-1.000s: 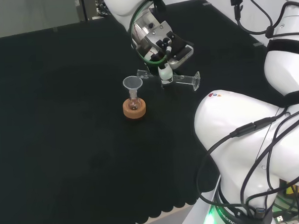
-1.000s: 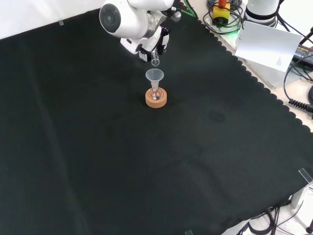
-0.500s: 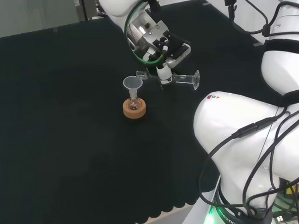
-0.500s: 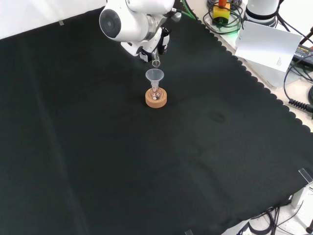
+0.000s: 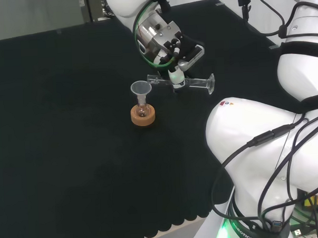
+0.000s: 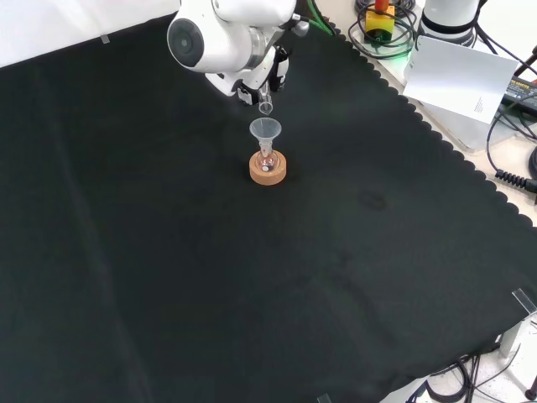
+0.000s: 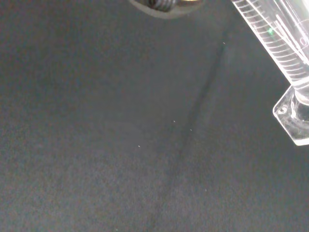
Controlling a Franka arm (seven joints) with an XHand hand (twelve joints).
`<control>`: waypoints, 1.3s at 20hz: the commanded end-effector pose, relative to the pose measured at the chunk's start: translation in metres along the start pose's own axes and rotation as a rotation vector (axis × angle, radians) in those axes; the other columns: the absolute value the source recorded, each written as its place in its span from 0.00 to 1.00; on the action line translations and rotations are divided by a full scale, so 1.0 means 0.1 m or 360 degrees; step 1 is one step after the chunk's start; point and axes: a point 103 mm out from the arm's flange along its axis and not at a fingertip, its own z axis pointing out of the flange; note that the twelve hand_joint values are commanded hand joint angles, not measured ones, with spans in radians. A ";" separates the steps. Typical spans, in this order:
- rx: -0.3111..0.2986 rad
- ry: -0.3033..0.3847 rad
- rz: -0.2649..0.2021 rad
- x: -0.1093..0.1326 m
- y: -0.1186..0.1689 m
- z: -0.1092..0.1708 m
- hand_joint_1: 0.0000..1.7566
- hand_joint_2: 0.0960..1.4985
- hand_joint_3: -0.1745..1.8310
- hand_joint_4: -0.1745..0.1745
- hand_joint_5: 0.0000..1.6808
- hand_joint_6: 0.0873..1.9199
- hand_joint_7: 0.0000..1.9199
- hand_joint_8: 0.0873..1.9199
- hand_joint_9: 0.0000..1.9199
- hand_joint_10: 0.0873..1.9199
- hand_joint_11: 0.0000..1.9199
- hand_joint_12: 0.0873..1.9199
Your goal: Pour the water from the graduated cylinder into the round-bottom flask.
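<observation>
Head view: hand [image 5: 173, 47] sits at 12 o'clock on the black cloth [image 5: 71, 154], fingers curled round a clear graduated cylinder [image 5: 181, 82], pinching it near its middle. Cylinder lies about level, mouth toward 9 o'clock, base toward 3 o'clock. Mouth end is just above and beside the rim of a small funnel [image 5: 141, 88]. Funnel stands in the neck of a round-bottom flask [image 5: 143, 110], which rests on a cork ring [image 5: 143, 116]. Flask stands at 8 o'clock from the hand, near it. White arm links [image 5: 266, 146] at 3 to 5 o'clock.

Front view: hand [image 6: 267, 80] at 12 o'clock, partly behind a white link with a round grey cap [image 6: 186, 40]. Cylinder mouth [image 6: 266, 107] hangs just above the funnel [image 6: 265, 129]. Flask [image 6: 267, 159] and cork ring [image 6: 268, 169] directly at 6 o'clock from the hand. Can't tell finger state here.

Wrist view: cylinder [image 7: 277, 38] with its printed scale and flat foot, against cloth [image 7: 120, 145]. Water level can't be told.
</observation>
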 end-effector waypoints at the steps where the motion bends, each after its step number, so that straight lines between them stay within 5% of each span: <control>1: 0.0030 -0.0026 -0.0005 0.04 -0.01 -0.05 0.86 0.67 0.09 0.07 0.59 0.34 0.46 0.54 0.65 0.34 0.65 0.31; 26: 0.0099 -0.0071 0.0015 0.05 -0.06 -0.10 0.86 0.67 0.09 0.05 0.60 0.34 0.46 0.54 0.65 0.35 0.65 0.31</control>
